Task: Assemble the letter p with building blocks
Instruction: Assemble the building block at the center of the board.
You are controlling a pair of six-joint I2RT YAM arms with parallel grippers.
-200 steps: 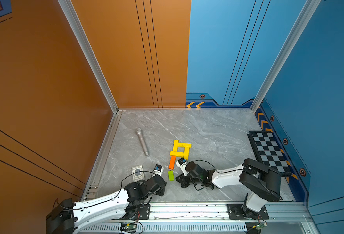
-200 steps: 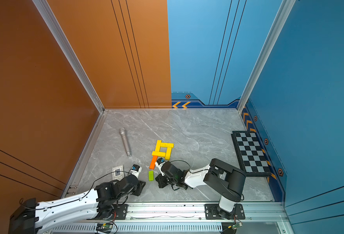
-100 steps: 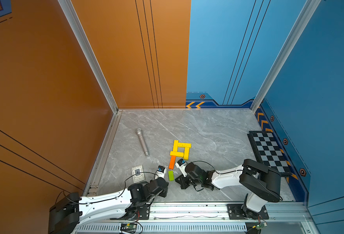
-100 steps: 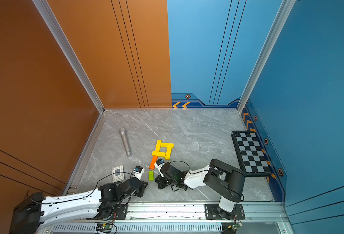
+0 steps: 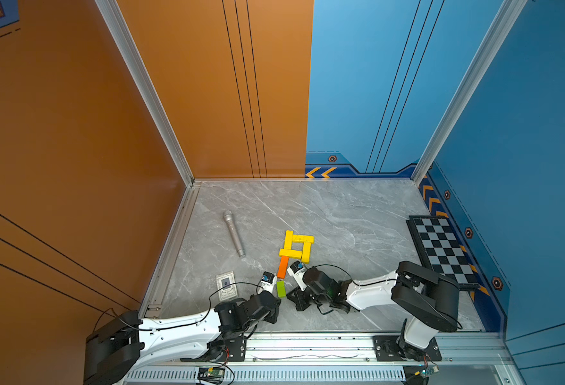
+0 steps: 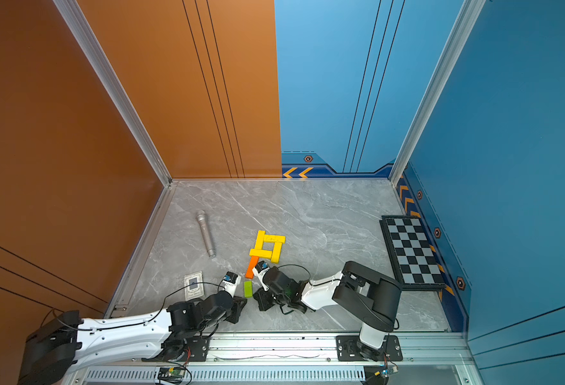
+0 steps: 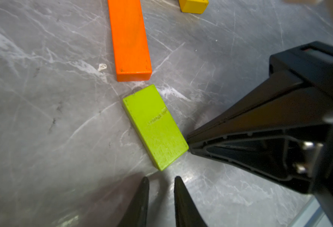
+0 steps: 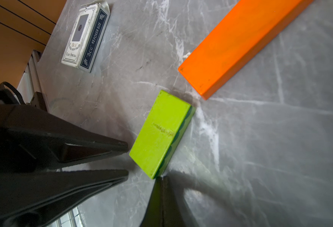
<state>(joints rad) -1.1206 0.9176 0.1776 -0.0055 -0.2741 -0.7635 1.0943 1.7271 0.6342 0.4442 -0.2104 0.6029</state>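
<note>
- Letter p [image 5: 289, 254] lies near the front of the table [image 5: 341, 216], with the stem end incomplete.
- Yellow loop [image 5: 287, 241]: four bars in a rough square. The orange bar [image 5: 283, 266] runs from its near-left corner towards the robot and appears to touch it.
- Green block [image 7: 155, 126] lies flat just past the orange bar's near end. It is skewed off the stem line, with a sliver of table showing between the two.
- Left claw [image 7: 159, 180]: low over the table, just short of the green block's near end. The fingers [image 7: 144, 196] stand a narrow gap apart with nothing between them.
- Right claw [image 8: 161, 182]: pinched together and empty. In the left wrist view its tip meets the block's near corner from the side.
- Card pack [image 5: 226, 286] lies left of the block, near the left arm.
- Grey cylinder [image 5: 234, 235] lies further back on the left.
- Chequered board [image 5: 441, 250] sits along the right wall, well apart from the blocks.
</note>
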